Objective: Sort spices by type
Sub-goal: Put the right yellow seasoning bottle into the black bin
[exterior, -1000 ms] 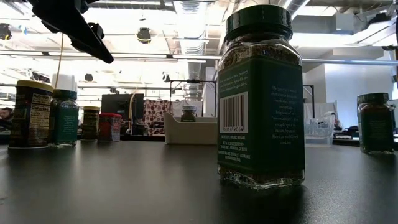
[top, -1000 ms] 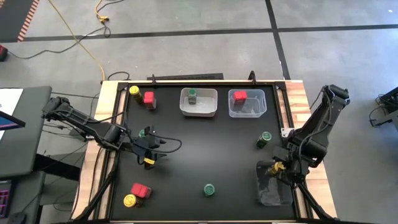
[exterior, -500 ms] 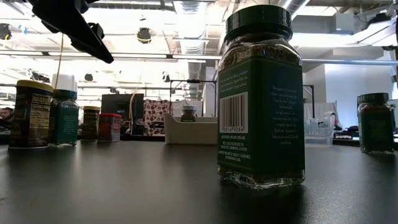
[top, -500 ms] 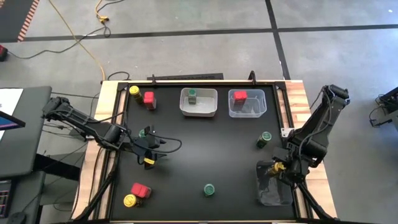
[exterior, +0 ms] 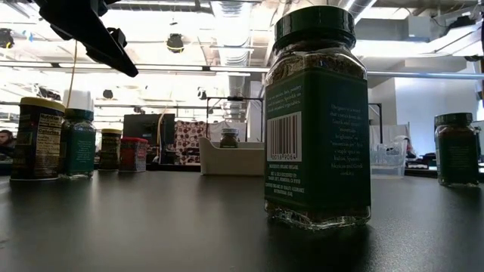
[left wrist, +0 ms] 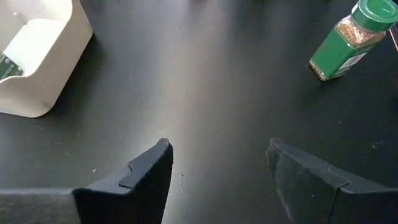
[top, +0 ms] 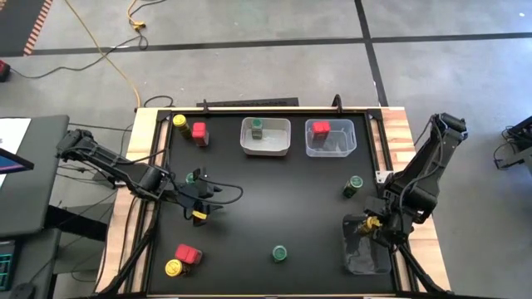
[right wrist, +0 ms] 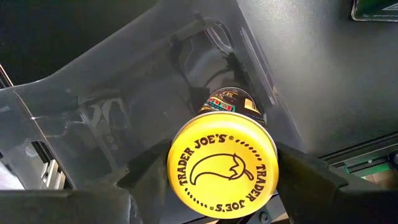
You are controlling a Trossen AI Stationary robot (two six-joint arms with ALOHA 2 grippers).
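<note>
My right gripper [top: 366, 223] is shut on a yellow-lidded spice jar [right wrist: 222, 164] over a clear bin [top: 366, 247] at the table's near right. My left gripper [left wrist: 217, 163] stands open above bare table at the left [top: 200, 208], with a green-lidded jar [top: 190, 177] just beyond it. Another green-lidded jar [left wrist: 350, 38] stands upright ahead of it. A green jar [top: 257, 127] sits in the white bin [top: 266, 146], and a red box [top: 320, 128] in the clear bin [top: 331, 146]. More green jars stand at the right [top: 352, 185] and near the front edge [top: 279, 253]. My right gripper pinches the yellow-lidded jar between its two fingers [right wrist: 147, 182], one on each side just under the lid's rim [right wrist: 180, 186]. The fingers come from above, pointing steeply down. The jar stays upright with its lower end [right wrist: 231, 99] inside the clear bin; whether it touches the bin's floor I cannot tell.
A yellow jar [top: 179, 121] and a red box [top: 199, 130] stand at the far left corner. Another red box [top: 188, 253] and yellow jar [top: 173, 267] stand at the near left. The table's middle is bare black surface [top: 274, 199].
</note>
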